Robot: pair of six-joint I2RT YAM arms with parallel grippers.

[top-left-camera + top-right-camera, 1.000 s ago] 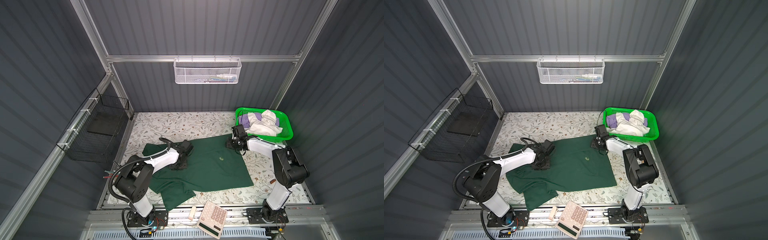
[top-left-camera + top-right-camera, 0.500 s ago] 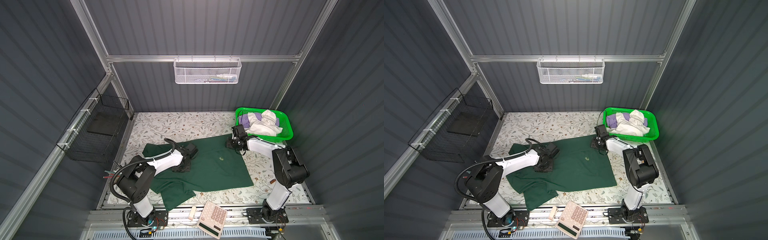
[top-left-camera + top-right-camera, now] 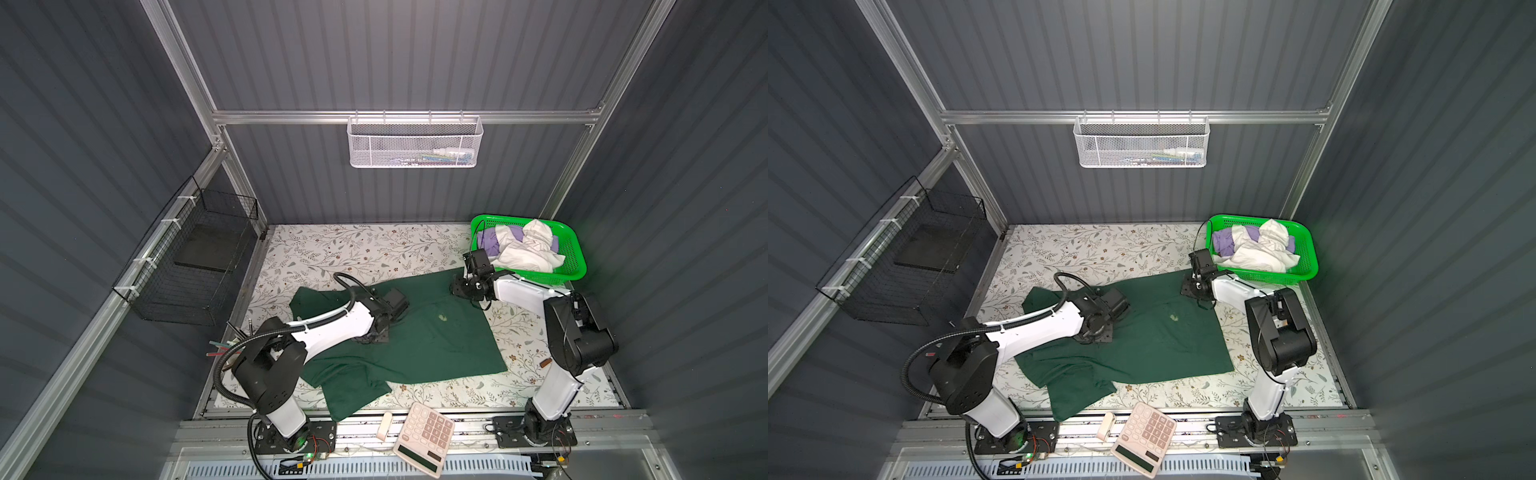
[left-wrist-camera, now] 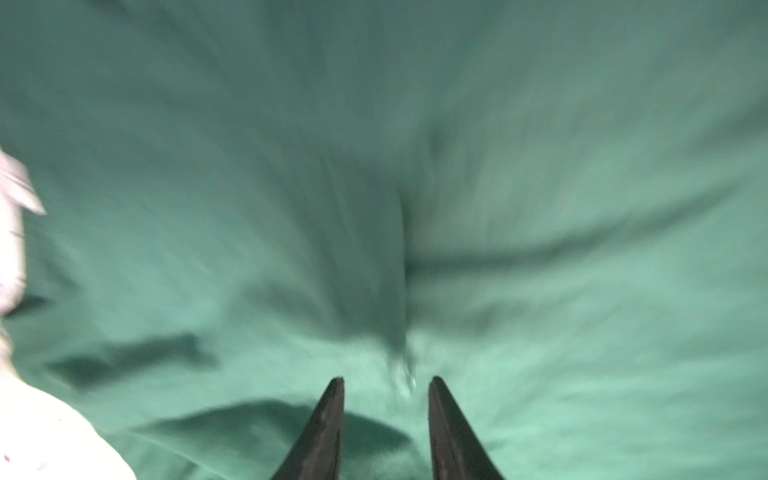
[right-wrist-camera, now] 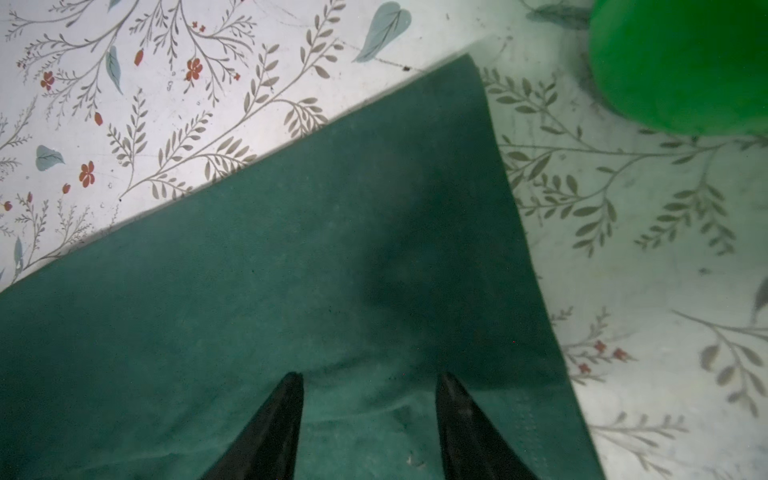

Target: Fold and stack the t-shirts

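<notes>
A dark green t-shirt (image 3: pixel 419 345) lies spread on the floral table in both top views, its near left part rumpled and a small pale mark (image 3: pixel 442 318) near its middle. My left gripper (image 3: pixel 371 337) (image 4: pixel 384 380) hangs low over the shirt's left half, jaws apart, with nothing between them and a blurred cloth ridge (image 4: pixel 401 266) just ahead. My right gripper (image 3: pixel 461 289) (image 5: pixel 368 376) is open on the shirt's far right corner (image 5: pixel 465 70), with cloth lying flat between the fingertips. White (image 3: pixel 528 253) and lavender (image 3: pixel 487 245) t-shirts lie crumpled in the basket.
The bright green mesh basket (image 3: pixel 577 259) stands at the far right, close behind my right wrist. A calculator (image 3: pixel 424 436) and a small white object (image 3: pixel 384 424) lie on the front rail. A white wire basket (image 3: pixel 415 143) hangs on the back wall and a black one (image 3: pixel 195 266) on the left wall.
My left gripper was shut on the green cloth and has opened, shifting slightly rightward over the shirt. My right gripper has stayed on the far corner.
</notes>
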